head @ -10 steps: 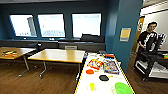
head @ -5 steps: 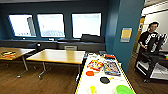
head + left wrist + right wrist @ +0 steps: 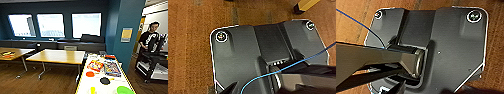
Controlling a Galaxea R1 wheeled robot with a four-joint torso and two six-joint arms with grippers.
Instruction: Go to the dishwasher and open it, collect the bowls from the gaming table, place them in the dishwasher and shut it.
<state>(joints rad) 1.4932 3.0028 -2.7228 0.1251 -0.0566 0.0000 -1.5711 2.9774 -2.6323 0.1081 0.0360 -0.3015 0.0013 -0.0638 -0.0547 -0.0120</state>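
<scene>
We're in a dark-blue room with bright windows along the back wall and a wood floor [image 3: 50, 82] underfoot. Start with the fingers: in both wrist views we cannot tell whether they are spread or pressed together, left or right. Both wrist cameras look down past the robot's own dark plate onto that brown wood floor, and we see nothing carried in either view.

Outward now, in the head view: the gaming table [image 3: 100, 87] sits right in front of us, white top with a yellow rim, running away toward the blue pillar. On it, at the near end, there's the lime-green bowl [image 3: 125, 90], and beside it a yellow piece [image 3: 92, 90] that may be the small bowl, though we can't be sure. Around them lie an orange disc [image 3: 90, 74], a black disc [image 3: 105, 80] and colourful game boxes [image 3: 111, 68].

Wooden tables [image 3: 56, 56] stand to the left; a person [image 3: 150, 37] stands by a cart on the right.

Our read: the bowls are still on the table, so collecting, loading and closing all remain. No dishwasher in front of us, so whether it's open we can't judge.
</scene>
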